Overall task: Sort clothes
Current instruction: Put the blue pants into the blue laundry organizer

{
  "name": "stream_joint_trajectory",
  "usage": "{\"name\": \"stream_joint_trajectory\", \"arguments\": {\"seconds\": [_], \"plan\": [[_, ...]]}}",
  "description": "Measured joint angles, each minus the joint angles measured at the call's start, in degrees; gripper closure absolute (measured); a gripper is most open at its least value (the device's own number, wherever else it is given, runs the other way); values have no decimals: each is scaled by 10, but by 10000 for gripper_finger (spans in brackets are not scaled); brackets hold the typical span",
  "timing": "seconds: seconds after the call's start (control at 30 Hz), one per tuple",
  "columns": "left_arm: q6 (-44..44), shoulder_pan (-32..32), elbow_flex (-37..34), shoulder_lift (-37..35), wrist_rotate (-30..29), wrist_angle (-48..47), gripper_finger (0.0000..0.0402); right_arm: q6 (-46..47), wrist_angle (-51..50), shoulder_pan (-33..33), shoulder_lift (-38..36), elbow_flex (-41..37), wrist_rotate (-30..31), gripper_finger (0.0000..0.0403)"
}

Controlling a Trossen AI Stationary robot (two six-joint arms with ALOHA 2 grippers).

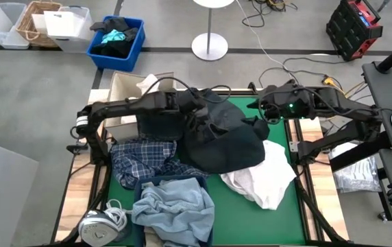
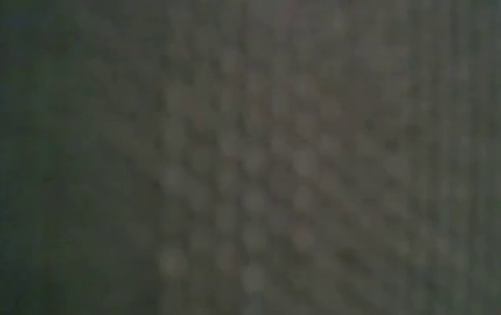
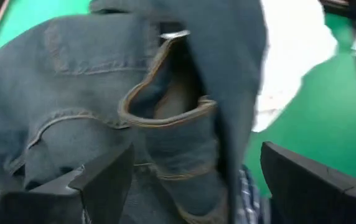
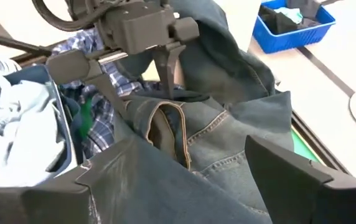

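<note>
In the middle of the green table mat [image 1: 278,219], a dark denim pair of jeans with tan stitching [image 1: 227,140] lay heaped, and both arms reached in over it from opposite sides. The left gripper [image 1: 197,110] sat over the middle of the heap; in the right wrist view one of its fingers [image 4: 165,65] came down to the waistband, but whether it pinched the cloth could not be told. In its own wrist view its two dark fingers [image 3: 106,180] stood well apart with the jeans' pocket opening between them. The right gripper [image 1: 263,113] hovered at the far right edge of the heap, its fingers [image 4: 302,171] spread wide above the denim, holding nothing. A crumpled white shirt [image 1: 268,175] lay on the mat just right of the jeans, partly under them. A blue-white plaid shirt [image 1: 141,159] lay to the left, touching the heap. Nearer the front edge, a pale blue denim garment [image 1: 175,206] filled a dark blue bin [image 1: 139,189]. The low view showed only blurred dark fabric against the lens.
</note>
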Motion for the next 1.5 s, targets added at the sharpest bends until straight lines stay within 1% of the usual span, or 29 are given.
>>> {"name": "stream_joint_trajectory", "arguments": {"seconds": [0.07, 0.2, 0.3, 0.37, 0.47, 0.57, 0.67, 0.77, 0.87, 0.9, 1.03, 1.13, 1.23, 1.3, 1.37, 1.5], "plan": [[-15, 0, -20, 0, -15, 18, 80, -2, 0, 0, 2, 0, 5, 113], [-37, 0, -53, 0, -14, 63, 80, -18, 0, 0, 16, 0, 9, 108], [-39, -1, -67, 0, -14, 92, 83, -31, 5, 0, 27, 0, 10, 111], [-41, -1, -78, 0, -14, 110, 91, -35, 15, 0, 34, 0, 11, 115], [-40, -1, -85, 0, -14, 111, 113, -39, 28, 0, 40, 0, 12, 122], [-36, -1, -92, 1, -14, 118, 149, -41, 35, 0, 44, 0, 20, 127], [-34, -1, -93, 11, -14, 122, 202, -42, 42, 0, 45, 0, 24, 129], [-24, -1, -93, 15, -14, 125, 274, -43, 44, 0, 47, 0, 26, 126], [-20, -1, -93, 16, -14, 127, 365, -45, 45, 0, 48, 0, 38, 124], [-19, -1, -93, 15, -14, 128, 382, -44, 45, 0, 48, 0, 38, 124], [-15, -1, -91, -8, -15, 130, 390, -51, 51, 0, 46, 0, 39, 133], [-15, -1, -65, -33, -30, 125, 395, -56, 55, 0, 41, 0, 45, 140], [-5, -1, -13, -52, -48, 107, 396, -63, 55, -1, 35, 0, 68, 145], [8, -1, 36, -59, -60, 87, 397, -71, 59, -1, 31, 0, 82, 146], [24, -1, 96, -60, -77, 47, 398, -81, 72, -1, 23, 0, 89, 145], [46, -1, 220, -56, -129, -36, 399, -86, 117, -1, 4, 12, 90, 132]]}}
